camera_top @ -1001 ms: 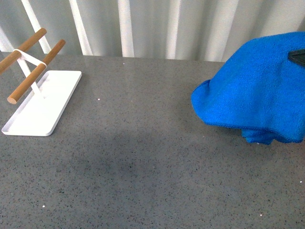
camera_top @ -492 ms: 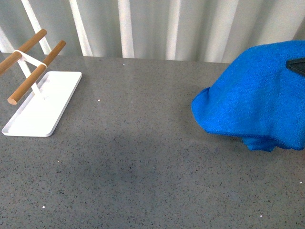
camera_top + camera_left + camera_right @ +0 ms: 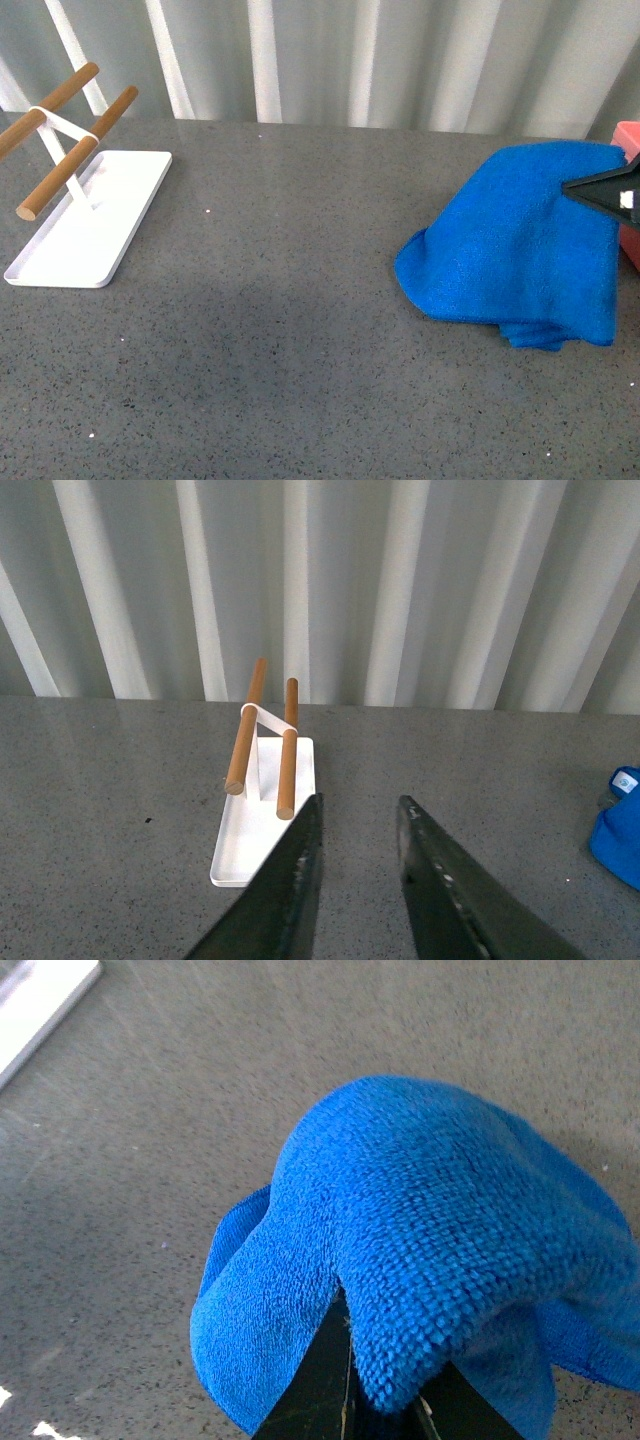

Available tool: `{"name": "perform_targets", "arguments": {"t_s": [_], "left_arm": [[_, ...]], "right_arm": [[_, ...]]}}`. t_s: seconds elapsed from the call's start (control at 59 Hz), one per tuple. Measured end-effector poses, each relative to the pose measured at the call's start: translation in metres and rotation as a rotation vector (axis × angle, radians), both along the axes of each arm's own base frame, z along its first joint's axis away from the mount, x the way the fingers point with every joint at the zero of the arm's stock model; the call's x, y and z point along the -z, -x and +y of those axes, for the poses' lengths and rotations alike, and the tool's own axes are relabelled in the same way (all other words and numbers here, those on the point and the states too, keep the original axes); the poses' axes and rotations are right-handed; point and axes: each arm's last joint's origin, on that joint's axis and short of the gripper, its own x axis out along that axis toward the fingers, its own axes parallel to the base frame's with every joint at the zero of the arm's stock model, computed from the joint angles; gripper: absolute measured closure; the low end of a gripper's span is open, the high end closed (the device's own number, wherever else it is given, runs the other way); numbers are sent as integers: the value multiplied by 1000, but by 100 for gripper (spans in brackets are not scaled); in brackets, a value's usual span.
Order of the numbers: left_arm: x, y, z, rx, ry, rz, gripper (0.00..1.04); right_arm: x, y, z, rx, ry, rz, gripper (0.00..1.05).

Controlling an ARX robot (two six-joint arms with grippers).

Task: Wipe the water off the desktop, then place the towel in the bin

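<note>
My right fingers (image 3: 320, 1385) are pinched shut on the towel (image 3: 510, 245) just beside the bin (image 3: 629, 133). It drapes lengthwise from there down to the desk (image 3: 280, 350). My left fingers (image 3: 292, 880) stand slightly apart, empty.

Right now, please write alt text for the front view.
A bright blue towel hangs from the right claw over the grey desktop, beside a pink bin. A white tray with wooden rods sits far left.

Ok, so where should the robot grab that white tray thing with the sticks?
Probably by one wooden rod, from above, with the left gripper across it. The rods sit raised, with room underneath, while the white tray lies flat on the desktop, leaving little to pinch.
</note>
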Motion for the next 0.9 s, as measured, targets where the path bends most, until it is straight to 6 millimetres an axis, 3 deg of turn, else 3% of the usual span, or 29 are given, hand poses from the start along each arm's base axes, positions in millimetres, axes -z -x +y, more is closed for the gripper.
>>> {"name": "perform_targets", "arguments": {"t_s": [0.237, 0.441, 0.695, 0.899], "left_arm": [[0, 0, 0, 0, 0, 0, 37], [0, 0, 0, 0, 0, 0, 6], [0, 0, 0, 0, 0, 0, 7], [0, 0, 0, 0, 0, 0, 7]], "right_arm": [[49, -34, -9, 56, 8, 210, 102], [71, -53, -9, 58, -4, 280, 102], [92, -74, -6, 72, 3, 308, 102], [92, -91, -3, 87, 42, 289, 102]]}}
